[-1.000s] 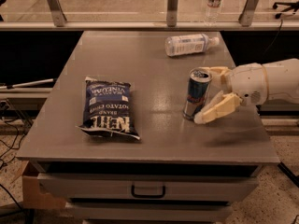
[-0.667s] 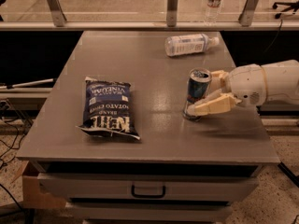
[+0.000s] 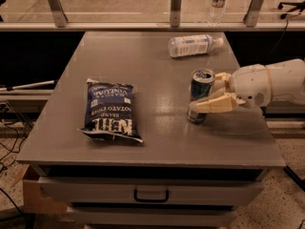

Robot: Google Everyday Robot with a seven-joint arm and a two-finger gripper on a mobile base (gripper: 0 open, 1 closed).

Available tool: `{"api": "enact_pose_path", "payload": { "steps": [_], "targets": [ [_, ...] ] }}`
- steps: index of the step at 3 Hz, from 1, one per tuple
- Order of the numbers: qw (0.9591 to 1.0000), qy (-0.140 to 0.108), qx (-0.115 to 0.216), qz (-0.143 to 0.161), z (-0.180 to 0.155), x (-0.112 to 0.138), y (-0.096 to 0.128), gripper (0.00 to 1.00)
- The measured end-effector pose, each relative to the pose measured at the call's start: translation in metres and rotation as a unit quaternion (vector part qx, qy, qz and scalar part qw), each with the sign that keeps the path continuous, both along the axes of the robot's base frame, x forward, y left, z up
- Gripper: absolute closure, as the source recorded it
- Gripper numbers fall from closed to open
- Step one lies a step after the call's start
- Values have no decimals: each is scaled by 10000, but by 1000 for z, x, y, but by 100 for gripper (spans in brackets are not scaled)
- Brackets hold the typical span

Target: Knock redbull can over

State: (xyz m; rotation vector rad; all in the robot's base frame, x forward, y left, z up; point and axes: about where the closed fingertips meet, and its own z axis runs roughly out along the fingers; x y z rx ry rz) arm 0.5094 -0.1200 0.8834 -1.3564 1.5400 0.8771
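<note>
Blue and silver, the redbull can (image 3: 200, 87) stood upright on the right part of the grey table (image 3: 143, 61), well apart from the chip bag (image 3: 110, 109) lying flat to its left and from the clear plastic bottle (image 3: 193, 46) lying on its side farther back. The gripper (image 3: 206, 93) reached in from the right on the white arm (image 3: 271, 82) and was right at the can. Its jaws stood apart, 1 finger crossing in front of the can's lower half and the other beside its upper right, so the can sat between them. Whether either pressed on it could not be told, and it held nothing clear of the table. To tip the can cleanly, the push probably needed to land high on its body, since a low shove would likely just slide it along. A sideways sweep toward the table's middle looked the safer line, because a slim round can would roll once down and the right edge was near. Keeping the jaws loose would let it fall free instead of staying pinned between them.
</note>
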Motion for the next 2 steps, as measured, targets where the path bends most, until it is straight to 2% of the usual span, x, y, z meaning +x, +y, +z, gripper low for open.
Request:
{"api": "enact_pose_path", "payload": {
  "steps": [1, 2],
  "targets": [
    [9995, -277, -179, 18, 26, 4, -6, 100],
    [9966, -482, -673, 40, 36, 9, -12, 100]
  ]
}}
